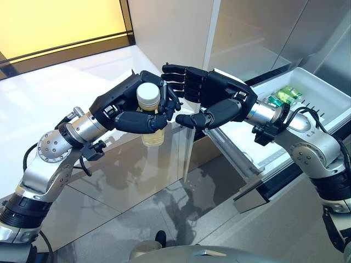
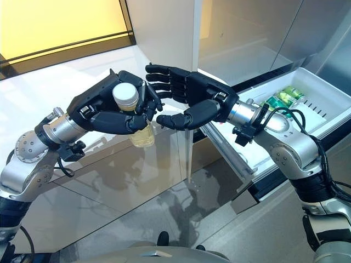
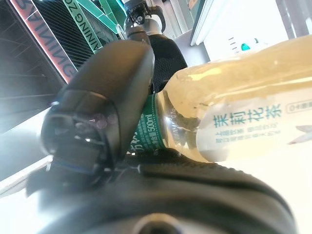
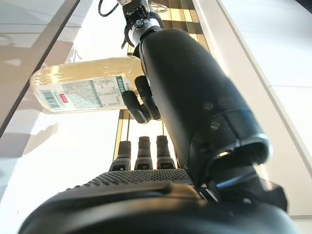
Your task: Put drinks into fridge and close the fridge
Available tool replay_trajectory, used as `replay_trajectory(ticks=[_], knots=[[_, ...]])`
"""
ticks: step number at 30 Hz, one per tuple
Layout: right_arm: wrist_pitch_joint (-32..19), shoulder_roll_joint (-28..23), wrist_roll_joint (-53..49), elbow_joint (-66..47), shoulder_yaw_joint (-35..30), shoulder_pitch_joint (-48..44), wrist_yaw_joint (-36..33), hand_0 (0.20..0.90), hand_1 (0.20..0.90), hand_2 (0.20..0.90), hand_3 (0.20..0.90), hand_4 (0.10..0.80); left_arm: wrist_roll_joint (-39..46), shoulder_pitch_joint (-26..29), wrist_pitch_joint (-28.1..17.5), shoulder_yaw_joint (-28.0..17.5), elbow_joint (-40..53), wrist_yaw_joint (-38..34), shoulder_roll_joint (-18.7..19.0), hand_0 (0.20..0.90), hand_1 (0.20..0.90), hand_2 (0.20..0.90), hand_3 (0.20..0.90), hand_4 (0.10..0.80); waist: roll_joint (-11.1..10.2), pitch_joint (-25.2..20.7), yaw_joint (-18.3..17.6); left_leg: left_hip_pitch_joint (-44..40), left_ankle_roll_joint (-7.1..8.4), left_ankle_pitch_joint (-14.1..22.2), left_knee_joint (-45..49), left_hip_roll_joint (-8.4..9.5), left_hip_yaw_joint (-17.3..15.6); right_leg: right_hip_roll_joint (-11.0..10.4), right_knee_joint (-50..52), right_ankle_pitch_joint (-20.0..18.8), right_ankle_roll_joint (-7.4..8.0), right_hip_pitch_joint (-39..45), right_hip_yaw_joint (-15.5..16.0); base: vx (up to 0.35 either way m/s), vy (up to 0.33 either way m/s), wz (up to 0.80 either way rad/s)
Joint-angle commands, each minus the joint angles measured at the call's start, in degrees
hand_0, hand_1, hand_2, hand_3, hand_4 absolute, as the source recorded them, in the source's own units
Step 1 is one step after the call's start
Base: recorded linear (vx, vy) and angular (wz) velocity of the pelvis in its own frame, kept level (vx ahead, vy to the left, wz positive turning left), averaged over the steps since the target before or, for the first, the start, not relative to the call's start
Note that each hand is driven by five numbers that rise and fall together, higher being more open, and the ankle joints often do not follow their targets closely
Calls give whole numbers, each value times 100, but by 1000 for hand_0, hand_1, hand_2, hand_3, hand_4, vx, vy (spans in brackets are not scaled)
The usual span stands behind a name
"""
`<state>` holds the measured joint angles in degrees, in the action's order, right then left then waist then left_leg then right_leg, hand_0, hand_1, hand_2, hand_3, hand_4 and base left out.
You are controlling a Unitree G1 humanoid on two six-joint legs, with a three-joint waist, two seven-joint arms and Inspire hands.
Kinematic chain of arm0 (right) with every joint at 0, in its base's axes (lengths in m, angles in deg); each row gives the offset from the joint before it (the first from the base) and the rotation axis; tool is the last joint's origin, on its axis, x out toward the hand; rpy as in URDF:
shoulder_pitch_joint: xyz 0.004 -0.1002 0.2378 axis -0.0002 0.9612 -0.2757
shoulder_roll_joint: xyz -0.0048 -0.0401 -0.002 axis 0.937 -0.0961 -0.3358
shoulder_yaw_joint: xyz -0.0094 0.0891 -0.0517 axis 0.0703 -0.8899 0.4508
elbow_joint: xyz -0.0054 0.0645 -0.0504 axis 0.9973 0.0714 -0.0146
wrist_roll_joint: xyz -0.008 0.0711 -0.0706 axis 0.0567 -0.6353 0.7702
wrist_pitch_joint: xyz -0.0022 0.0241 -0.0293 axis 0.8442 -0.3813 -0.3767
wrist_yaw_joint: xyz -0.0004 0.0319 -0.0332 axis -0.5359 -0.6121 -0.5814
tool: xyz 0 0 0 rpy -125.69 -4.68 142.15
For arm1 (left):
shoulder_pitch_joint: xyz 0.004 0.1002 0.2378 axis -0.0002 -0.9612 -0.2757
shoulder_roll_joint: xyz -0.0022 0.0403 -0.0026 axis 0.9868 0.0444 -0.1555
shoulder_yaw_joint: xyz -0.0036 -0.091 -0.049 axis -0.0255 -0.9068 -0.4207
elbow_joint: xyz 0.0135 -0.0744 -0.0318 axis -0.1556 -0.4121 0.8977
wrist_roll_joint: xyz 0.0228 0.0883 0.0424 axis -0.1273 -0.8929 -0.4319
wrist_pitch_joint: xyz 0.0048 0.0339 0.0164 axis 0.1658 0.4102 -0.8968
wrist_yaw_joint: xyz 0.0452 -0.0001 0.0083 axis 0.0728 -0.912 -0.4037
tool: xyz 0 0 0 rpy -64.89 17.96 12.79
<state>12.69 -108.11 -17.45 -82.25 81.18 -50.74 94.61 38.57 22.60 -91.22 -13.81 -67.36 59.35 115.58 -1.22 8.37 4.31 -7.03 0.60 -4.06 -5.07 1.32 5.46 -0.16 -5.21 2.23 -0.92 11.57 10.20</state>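
Observation:
A clear bottle [image 1: 148, 96] of pale yellow drink with a white cap and a green-and-white label [image 3: 243, 114] hangs upright in the air. My left hand [image 1: 122, 107] is shut on it, fingers and thumb wrapped round its neck and shoulder. My right hand [image 1: 218, 94] faces it from the right with its fingers relaxed and its thumb stretched toward the bottle. The fingertips are still clear of those of the left hand beside the cap, and nothing lies in the right palm. In the right wrist view the bottle [image 4: 83, 90] shows past the fingers.
A white fridge drawer [image 1: 329, 118] stands pulled out at the right, with green bottles [image 1: 286, 95] lying at its far end. A tall pale panel [image 1: 182, 156] rises edge-on right under both hands. Pale cabinet walls stand behind.

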Motion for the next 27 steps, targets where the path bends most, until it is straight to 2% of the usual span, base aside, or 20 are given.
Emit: replay_trajectory(ticks=[1,7,14,27], knots=[[-374,177,-349,81,23,-448,-40,900,900,900,900,800,283,1045,-1157,-461,207,-483,152,300,300,300,200,100,-92,-785,-62,-160,-177,525,7,272,-37,-164,88,-359,425,-293,-291,0,0,0],[-334,134,-406,121,-3,-476,-51,900,900,900,900,800,87,1127,-1415,-562,211,-804,270,300,300,300,200,100,-93,-801,-61,-159,-169,532,7,268,-46,-162,79,-353,428,-285,-296,0,0,0],[-274,79,-374,88,-6,-465,11,900,900,900,900,800,295,1145,-1438,-636,216,-743,286,300,300,300,200,100,-99,-802,-68,-158,-168,534,7,265,-49,-162,85,-352,431,-294,-306,0,0,0],[-78,242,-175,385,481,-823,-46,900,900,900,900,800,530,1513,-1438,-274,264,-741,158,300,300,300,200,100,-103,-800,-47,-170,-165,529,7,264,-45,-167,79,-349,428,-275,-298,0,0,0]])
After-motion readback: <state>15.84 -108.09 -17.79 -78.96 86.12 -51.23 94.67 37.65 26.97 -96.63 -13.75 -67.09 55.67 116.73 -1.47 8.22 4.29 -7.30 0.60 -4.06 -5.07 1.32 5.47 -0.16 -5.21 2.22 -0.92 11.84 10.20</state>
